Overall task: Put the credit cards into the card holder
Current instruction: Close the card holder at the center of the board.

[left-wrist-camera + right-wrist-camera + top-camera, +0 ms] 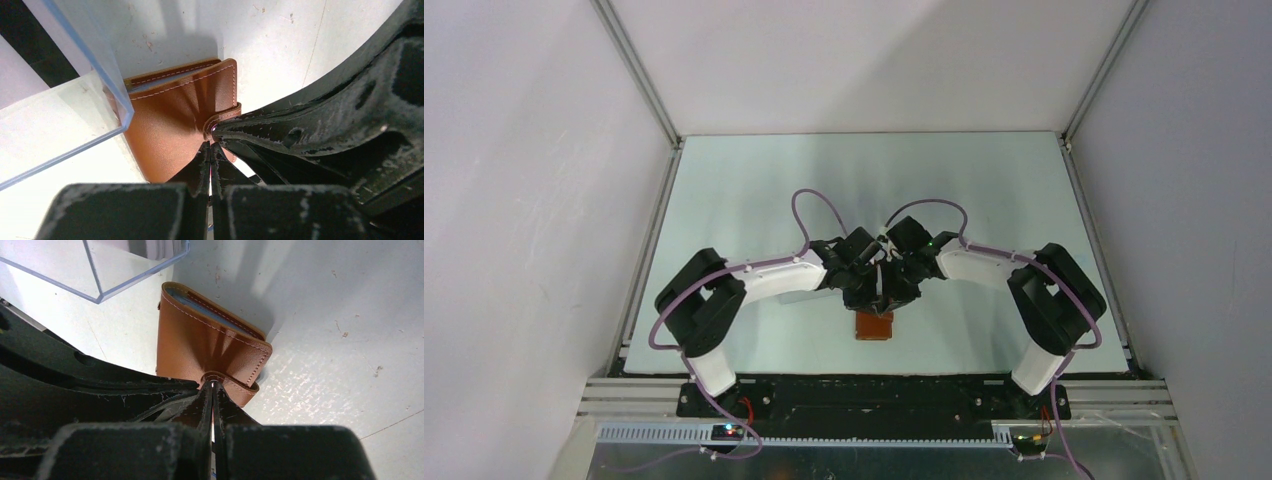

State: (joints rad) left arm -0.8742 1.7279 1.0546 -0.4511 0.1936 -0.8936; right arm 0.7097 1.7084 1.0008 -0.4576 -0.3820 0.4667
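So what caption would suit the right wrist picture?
Right claw, shut, its tip at the snap tab of a folded brown wallet beside a clear box.

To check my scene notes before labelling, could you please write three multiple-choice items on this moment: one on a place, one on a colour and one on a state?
1. Where does the card holder lie on the table?
A. In the far left corner
B. Near the middle, just below where the two arms meet
C. In the far right corner

2. What colour is the card holder's outside?
A. Tan-brown
B. Black
C. Green

3. How do the left end effector and the right end effector stand?
A. Both wide open
B. One open, one shut
C. Both shut

Answers:
1 B: the top view shows it at the tips of the two meeting arms.
2 A: both wrist views show brown leather with pale stitching.
3 C: in each wrist view the fingers are pressed together at the snap tab.
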